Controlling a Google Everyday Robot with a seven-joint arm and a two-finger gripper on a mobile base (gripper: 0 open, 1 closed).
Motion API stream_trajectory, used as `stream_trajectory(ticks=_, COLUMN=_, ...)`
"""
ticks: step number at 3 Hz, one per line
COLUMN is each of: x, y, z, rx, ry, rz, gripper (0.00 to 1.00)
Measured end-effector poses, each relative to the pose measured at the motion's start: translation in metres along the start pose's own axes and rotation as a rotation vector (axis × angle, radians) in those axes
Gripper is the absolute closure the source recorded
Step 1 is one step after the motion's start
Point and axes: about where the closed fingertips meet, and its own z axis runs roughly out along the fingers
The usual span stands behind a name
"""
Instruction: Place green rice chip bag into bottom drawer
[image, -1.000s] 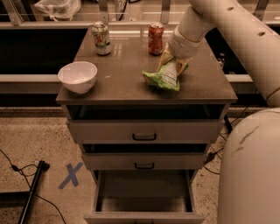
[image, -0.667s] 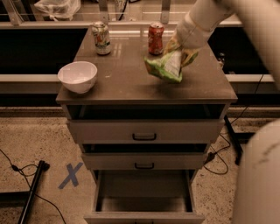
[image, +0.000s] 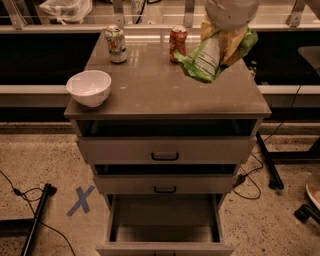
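Note:
The green rice chip bag (image: 206, 58) hangs in the air above the right rear of the cabinet top, its white label panel facing me. My gripper (image: 223, 36) comes down from the top edge and is shut on the bag's upper end, yellowish fingers (image: 228, 44) pinching it. The bottom drawer (image: 165, 226) is pulled out wide at the foot of the cabinet, its grey floor and inner walls bare. The bag is well above and behind the drawer.
A white bowl (image: 89, 87) sits at the cabinet top's (image: 165, 87) left front. A green-white can (image: 116, 44) and a red can (image: 177, 42) stand at the back. Two upper drawers (image: 165, 150) have black handles. Cables and stand legs lie on the floor; blue tape X (image: 80, 200).
The bag has been lifted off the cabinet top and now hangs clear of it in my gripper. The arm has risen.

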Motion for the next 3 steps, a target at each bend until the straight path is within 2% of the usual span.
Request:
stream_trajectory(ticks=1, x=-0.010, y=-0.008, z=-0.002, rx=-0.061, ry=0.059, rz=-0.001, gripper=1.00)
stream_trajectory(ticks=2, x=-0.009, y=-0.012, z=0.001, rx=-0.048, ry=0.057, rz=-0.005, gripper=1.00)
stream_trajectory(ticks=3, x=-0.012, y=0.010, z=0.016, rx=-0.062, ry=-0.010, rz=0.064, gripper=1.00)
